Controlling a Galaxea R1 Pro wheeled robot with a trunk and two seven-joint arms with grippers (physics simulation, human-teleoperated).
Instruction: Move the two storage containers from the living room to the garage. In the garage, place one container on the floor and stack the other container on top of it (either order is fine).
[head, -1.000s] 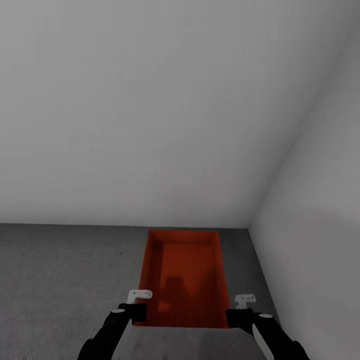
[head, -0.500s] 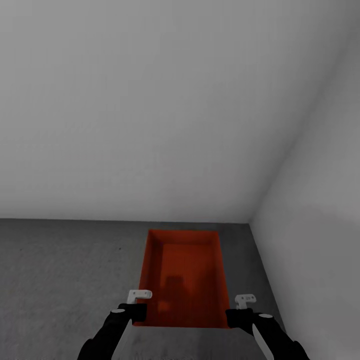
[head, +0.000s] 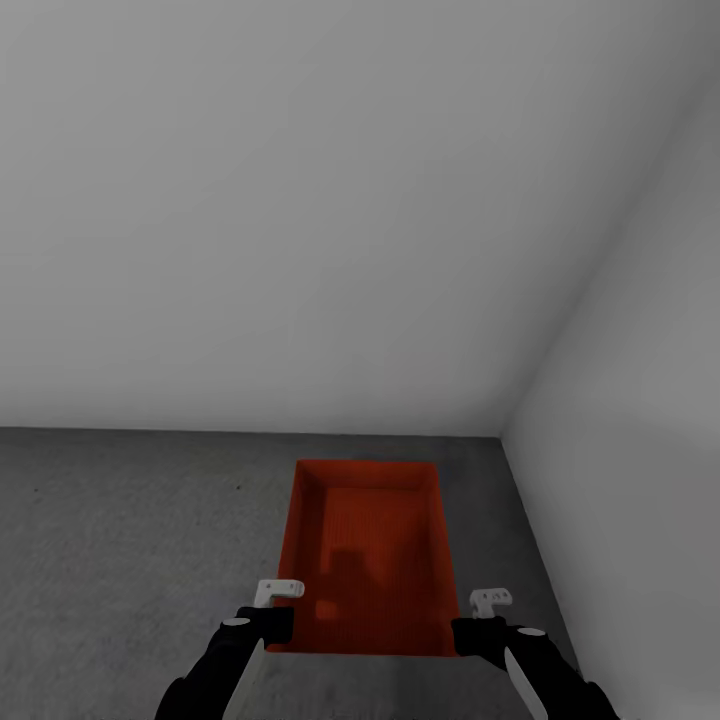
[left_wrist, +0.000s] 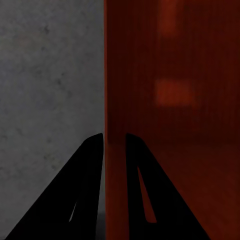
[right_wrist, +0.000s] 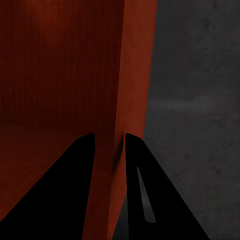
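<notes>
A red-orange storage container (head: 365, 540) hangs in front of me over the dark grey floor (head: 130, 530) of the garage, near the corner of two pale walls. My left gripper (head: 272, 622) is shut on its left wall and my right gripper (head: 470, 628) is shut on its right wall, both at the near end. In the left wrist view the gripper (left_wrist: 114, 136) straddles the container wall (left_wrist: 170, 100), one finger on each side. The right wrist view shows the same grip (right_wrist: 109, 135) on the container wall (right_wrist: 132, 75). The container is empty inside.
A plain pale grey wall (head: 300, 220) stands straight ahead and a second one (head: 640, 420) closes in on the right, meeting at a corner just beyond the container. Bare concrete spreads to the left (left_wrist: 45, 75) and shows beside the right wall (right_wrist: 200, 100).
The whole view has shifted slightly: the line where wall meets floor sits higher in the picture. Both grippers keep the same hold on the container.
</notes>
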